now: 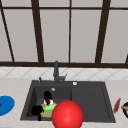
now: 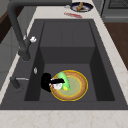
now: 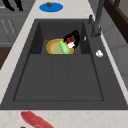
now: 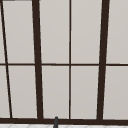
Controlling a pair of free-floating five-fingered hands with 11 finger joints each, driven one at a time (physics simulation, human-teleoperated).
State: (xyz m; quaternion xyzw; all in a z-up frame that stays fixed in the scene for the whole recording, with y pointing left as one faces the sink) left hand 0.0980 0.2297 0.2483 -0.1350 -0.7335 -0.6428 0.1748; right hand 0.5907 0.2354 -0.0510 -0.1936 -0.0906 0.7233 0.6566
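A: Front view has a red ball hiding the plate; side views?
B: Plate in basin, robot hand curled round a small white and red thing at its edge.

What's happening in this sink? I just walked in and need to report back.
A robot hand is down in the sink basin, at the back edge of a round yellow-rimmed plate, fingers curled around a small white and red object. A green item lies on the plate beside it. A large red ball sits in the foreground of the front view.
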